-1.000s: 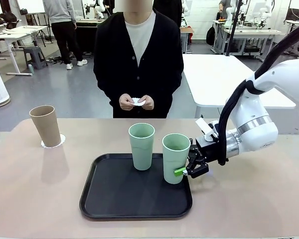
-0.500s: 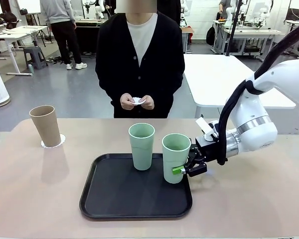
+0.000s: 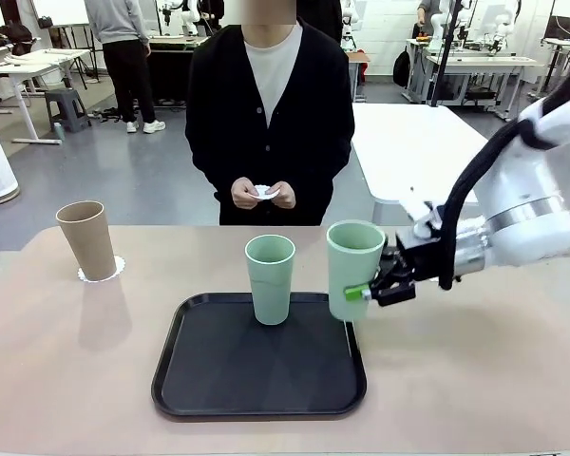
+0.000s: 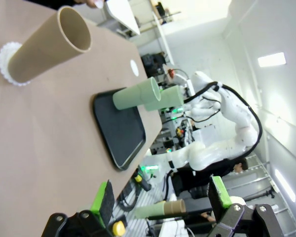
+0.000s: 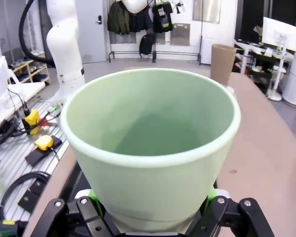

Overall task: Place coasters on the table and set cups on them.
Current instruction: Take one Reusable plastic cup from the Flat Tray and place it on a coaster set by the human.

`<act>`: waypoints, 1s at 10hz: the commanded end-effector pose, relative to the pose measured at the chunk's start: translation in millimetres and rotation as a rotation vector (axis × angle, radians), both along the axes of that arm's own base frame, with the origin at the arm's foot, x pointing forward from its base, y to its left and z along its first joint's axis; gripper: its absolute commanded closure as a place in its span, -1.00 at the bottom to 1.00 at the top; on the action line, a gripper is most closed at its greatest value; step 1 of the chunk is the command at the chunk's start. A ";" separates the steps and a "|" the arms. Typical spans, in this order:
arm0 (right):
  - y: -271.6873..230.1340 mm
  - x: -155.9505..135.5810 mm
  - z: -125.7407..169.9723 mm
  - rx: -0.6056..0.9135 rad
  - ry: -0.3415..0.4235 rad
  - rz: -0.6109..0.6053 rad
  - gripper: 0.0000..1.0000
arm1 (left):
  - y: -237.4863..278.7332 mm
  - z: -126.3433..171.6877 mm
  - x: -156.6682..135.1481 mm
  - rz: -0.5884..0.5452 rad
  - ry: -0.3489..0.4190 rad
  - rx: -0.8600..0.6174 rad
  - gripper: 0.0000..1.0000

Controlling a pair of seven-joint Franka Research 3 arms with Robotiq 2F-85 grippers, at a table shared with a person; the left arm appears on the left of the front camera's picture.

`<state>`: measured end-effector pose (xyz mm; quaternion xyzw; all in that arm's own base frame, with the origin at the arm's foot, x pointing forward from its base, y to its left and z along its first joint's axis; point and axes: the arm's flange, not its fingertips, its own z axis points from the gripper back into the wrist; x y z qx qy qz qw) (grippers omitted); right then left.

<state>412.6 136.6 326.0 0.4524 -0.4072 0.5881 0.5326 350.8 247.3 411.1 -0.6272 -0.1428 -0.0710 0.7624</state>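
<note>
Right hand [image 3: 354, 292] pinches the raised mint-green cup [image 3: 354, 256] low on its wall, above the black tray [image 3: 218, 380]. Just left of that hand, the 2nd mint-green cup [image 3: 270, 277] stands on the tray. Far left, the tan cup [image 3: 87, 239] sits on a coaster [image 3: 117, 266] on the bench [image 3: 66, 361]. Left hand [image 4: 160, 200] is spread, holding nothing.

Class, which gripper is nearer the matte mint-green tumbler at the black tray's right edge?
Right. The right gripper clamps the mint-green tumbler; the left gripper hangs open far off, across the tray.
</note>
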 end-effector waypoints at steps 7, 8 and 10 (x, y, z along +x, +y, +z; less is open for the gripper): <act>-2.5 -27.9 123.1 -0.011 -0.056 -0.071 -0.29 | 0.9 1.7 -0.4 0.006 -0.006 0.002 -1.00; -2.5 -27.9 123.1 -0.011 -0.056 -0.071 -0.29 | 0.9 1.7 -0.4 0.006 -0.006 0.002 -1.00; -2.5 -27.9 123.1 -0.011 -0.056 -0.071 -0.29 | 0.9 1.7 -0.4 0.006 -0.006 0.002 -1.00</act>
